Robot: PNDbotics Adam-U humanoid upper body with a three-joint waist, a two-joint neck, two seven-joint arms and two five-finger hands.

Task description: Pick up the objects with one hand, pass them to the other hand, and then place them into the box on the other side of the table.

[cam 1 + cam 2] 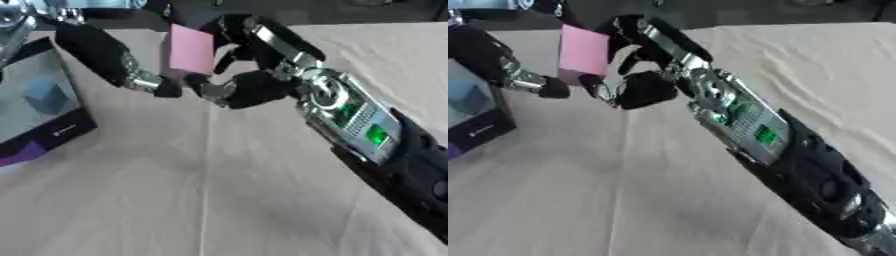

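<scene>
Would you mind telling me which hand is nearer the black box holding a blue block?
Left. The left hand hangs just beside the black box at the table's left edge; the right hand is farther right, pinching the pink square block.

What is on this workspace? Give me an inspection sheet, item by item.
Surface: table under a wrinkled beige cloth.
Job's things: pink block held in the air between both hands; box at the left edge, a blue block inside.
Clutter: none seen on the table.
Robot hands: right robot hand curled round the pink block; left robot hand at its lower edge, grip unclear.
Cables: nothing seen.
Surroundings: dark strip beyond the far edge.
</scene>
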